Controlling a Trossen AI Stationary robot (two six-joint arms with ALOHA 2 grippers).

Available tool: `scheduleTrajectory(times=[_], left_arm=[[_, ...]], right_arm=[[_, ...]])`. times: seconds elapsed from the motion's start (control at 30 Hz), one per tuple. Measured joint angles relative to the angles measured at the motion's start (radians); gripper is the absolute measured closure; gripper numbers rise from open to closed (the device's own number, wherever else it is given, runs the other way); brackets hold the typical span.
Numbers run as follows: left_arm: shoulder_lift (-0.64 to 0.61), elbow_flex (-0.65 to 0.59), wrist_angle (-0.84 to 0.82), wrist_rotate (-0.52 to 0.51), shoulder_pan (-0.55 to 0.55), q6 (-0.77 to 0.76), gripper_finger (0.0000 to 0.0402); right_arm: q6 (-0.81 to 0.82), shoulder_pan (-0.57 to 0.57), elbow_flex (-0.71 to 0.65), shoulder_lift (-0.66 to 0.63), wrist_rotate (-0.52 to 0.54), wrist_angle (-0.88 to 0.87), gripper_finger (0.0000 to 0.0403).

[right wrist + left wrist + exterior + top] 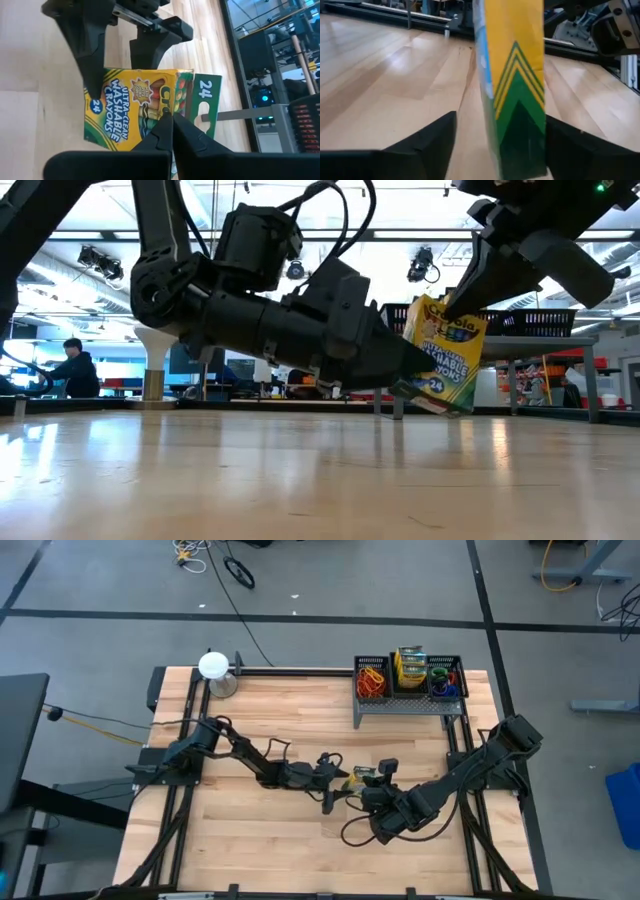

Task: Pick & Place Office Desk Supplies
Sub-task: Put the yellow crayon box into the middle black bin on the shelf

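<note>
We see the right fingers (172,131) pinched shut on the crayon box's (135,107) top edge, holding it just above the surface (270,830) mid-table so the left fingers (495,145), spread open around it, can take it

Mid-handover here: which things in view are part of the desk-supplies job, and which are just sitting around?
Job:
- crayon box, pinched by right gripper, between open left gripper fingers
- crayon boxes and rubber bands in the rack

Lying about:
- mesh rack
- white round-topped object
</note>
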Motion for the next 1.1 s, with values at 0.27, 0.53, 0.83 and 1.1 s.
scheduleTrajectory(times=[0.27, 0.53, 0.83, 1.1], left_arm=[[0.000, 0.000, -0.009, 0.000, -0.004, 0.086, 0.0253], [0.000, -0.001, -0.008, 0.002, -0.009, 0.179, 0.0319], [0.000, -0.001, -0.008, -0.033, -0.040, 0.249, 0.0321], [0.000, -0.001, -0.009, -0.036, -0.039, 0.244, 0.0322]], right_arm=[[0.067, 0.000, 0.000, -0.007, -0.049, -0.001, 0.0351], [0.172, -0.003, 0.001, -0.146, -0.185, -0.011, 0.0243], [0.308, -0.108, 0.002, -0.189, -0.457, 0.004, 0.0134], [0.147, -0.211, 0.002, -0.104, -0.651, 0.092, 0.0145]])
